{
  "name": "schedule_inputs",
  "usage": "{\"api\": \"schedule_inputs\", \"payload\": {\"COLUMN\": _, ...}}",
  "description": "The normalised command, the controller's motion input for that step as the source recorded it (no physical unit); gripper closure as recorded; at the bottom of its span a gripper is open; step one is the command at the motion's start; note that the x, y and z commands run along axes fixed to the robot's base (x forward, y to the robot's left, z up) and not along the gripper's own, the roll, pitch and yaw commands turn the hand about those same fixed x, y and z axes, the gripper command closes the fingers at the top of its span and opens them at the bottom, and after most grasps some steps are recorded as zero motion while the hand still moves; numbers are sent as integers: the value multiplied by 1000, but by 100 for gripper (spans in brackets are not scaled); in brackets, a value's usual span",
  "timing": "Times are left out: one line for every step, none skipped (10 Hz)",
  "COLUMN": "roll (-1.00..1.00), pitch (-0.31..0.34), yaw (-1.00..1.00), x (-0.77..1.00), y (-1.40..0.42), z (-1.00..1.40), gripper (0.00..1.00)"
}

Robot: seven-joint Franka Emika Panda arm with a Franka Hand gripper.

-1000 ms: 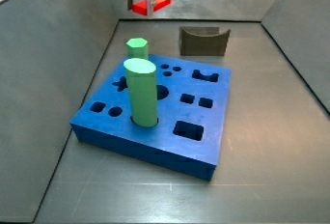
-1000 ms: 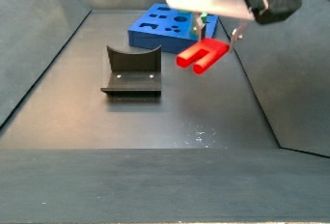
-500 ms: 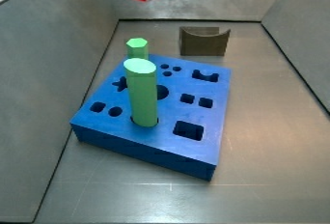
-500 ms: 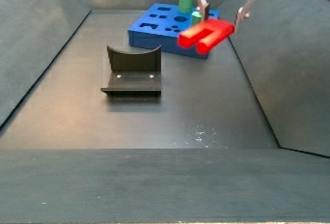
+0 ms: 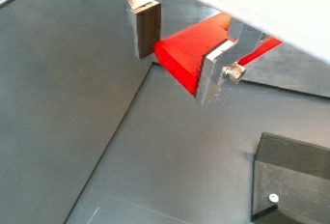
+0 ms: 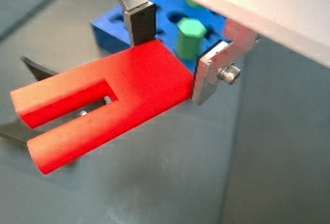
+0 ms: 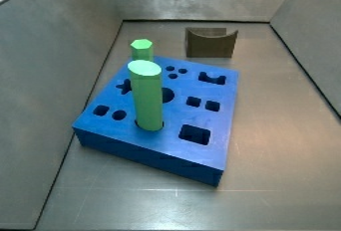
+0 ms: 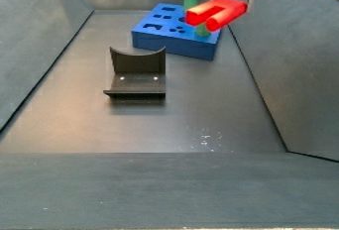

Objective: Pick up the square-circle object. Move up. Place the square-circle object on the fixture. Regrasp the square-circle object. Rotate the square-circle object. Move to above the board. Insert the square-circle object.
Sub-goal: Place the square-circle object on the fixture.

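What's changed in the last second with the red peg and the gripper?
The gripper, shut on the square-circle object, has carried it upward, nearly out of a side view's top edge. The board, its green cylinders and the fixture stayed put.

End effector: 2 flat silver fingers, dark pads, 1 screw.

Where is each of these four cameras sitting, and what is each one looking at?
Wrist view: rides above the gripper, looking down past its fingers at the red peg and fixture.
Wrist view: opposite side of the fingers, showing the peg's pronged end and board.
Side view: beside the board, facing the fixture; the peg barely shows.
Side view: beside the fixture, facing the board; peg high.
All share the peg.
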Motion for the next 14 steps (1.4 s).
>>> {"api": "schedule_inputs", "payload": {"roll": -138, "pitch": -243, "yaw": 1000, "x": 1000, "y": -452, "z": 58, "gripper": 100}}
{"api": "schedule_inputs", "payload": {"roll": -112, "pitch": -242, "yaw": 1000, "x": 1000, "y": -419, "z": 45, "gripper": 100}}
{"api": "schedule_inputs", "payload": {"roll": -139, "pitch": -235, "yaw": 1000, "x": 1000, "y": -376, "z": 38, "gripper": 100}}
{"api": "schedule_inputs", "payload": {"roll": -166, "pitch": -222, "yaw": 1000, "x": 1000, "y": -353, "z": 32, "gripper": 100}}
{"api": "schedule_inputs", "payload": {"roll": -157, "pitch": -156, "yaw": 756, "x": 1000, "y": -327, "z": 26, "gripper": 100}}
{"api": "schedule_inputs", "payload": {"roll": -140, "pitch": -94, "yaw": 514, "x": 1000, "y": -300, "z": 18, "gripper": 100}}
{"api": "schedule_inputs", "payload": {"roll": -110, "pitch": -28, "yaw": 290, "x": 1000, "y": -267, "z": 11, "gripper": 100}}
{"api": "schedule_inputs", "payload": {"roll": -81, "pitch": -1, "yaw": 190, "x": 1000, "y": -242, "z": 5, "gripper": 100}}
{"api": "schedule_inputs", "payload": {"roll": -61, "pitch": 13, "yaw": 144, "x": 1000, "y": -225, "z": 0, "gripper": 100}}
{"api": "schedule_inputs", "payload": {"roll": -7, "pitch": 40, "yaw": 77, "x": 1000, "y": -186, "z": -7, "gripper": 100}}
{"api": "schedule_inputs", "payload": {"roll": 15, "pitch": 49, "yaw": 58, "x": 1000, "y": -167, "z": -9, "gripper": 100}}
{"api": "schedule_inputs", "payload": {"roll": 52, "pitch": 68, "yaw": 45, "x": 1000, "y": -138, "z": -15, "gripper": 100}}
{"api": "schedule_inputs", "payload": {"roll": 75, "pitch": 80, "yaw": 42, "x": 1000, "y": -124, "z": -18, "gripper": 100}}
{"api": "schedule_inputs", "payload": {"roll": 100, "pitch": 92, "yaw": 45, "x": 1000, "y": -101, "z": -21, "gripper": 100}}
